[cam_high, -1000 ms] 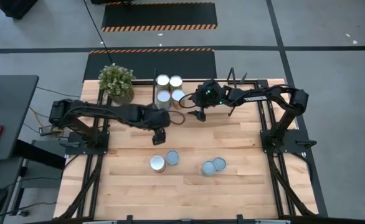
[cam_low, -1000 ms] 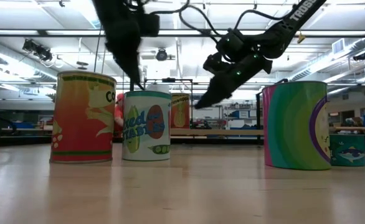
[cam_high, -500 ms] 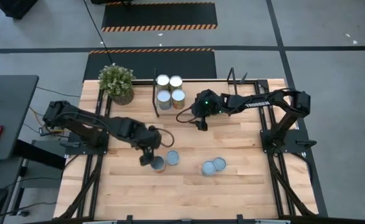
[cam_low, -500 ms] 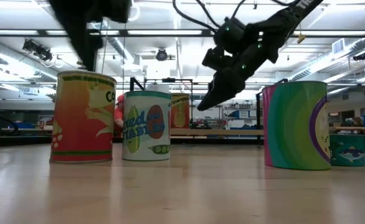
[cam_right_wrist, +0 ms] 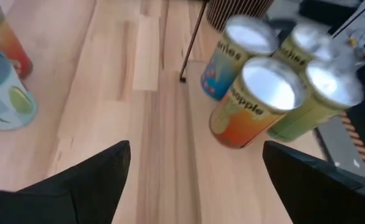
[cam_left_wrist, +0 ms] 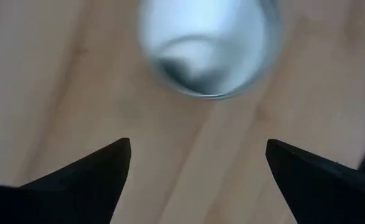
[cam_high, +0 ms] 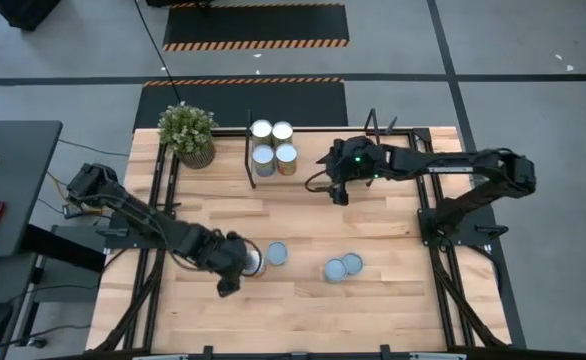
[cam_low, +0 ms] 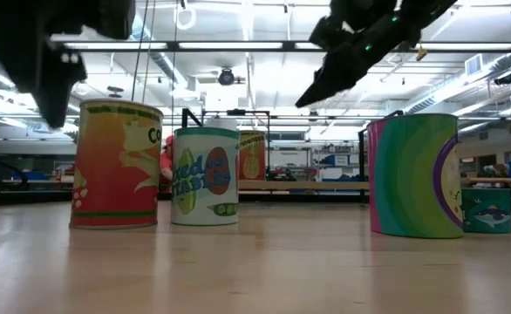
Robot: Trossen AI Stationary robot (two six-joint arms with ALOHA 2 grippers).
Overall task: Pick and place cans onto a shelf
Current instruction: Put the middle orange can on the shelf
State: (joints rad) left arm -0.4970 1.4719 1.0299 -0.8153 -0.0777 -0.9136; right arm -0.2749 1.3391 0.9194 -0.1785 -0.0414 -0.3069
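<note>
Left gripper [cam_high: 229, 283] lowered, can [cam_left_wrist: 208, 46] ahead of fingers [cam_left_wrist: 89, 177]

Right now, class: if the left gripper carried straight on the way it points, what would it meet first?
Most likely the orange can. The left gripper is open and empty, with that can's silver top centred ahead between its fingers. Depth is unclear, so it could reach the table just short of it.

Desk [cam_high: 393, 290]: pale wood planks, visible grain, smooth with a low sheen in the low view. Cans [cam_right_wrist: 255, 102]: bare metal tops, silvery and softly reflective; sides wrapped in glossy printed labels. Orange-label can [cam_low: 116, 164] shows light glare. Left end effector [cam_left_wrist: 198, 168] and right end effector [cam_right_wrist: 195, 168]: dark fingers, matt, apparently plastic. Shelf [cam_high: 373, 125]: thin black metal frame, matt.
</note>
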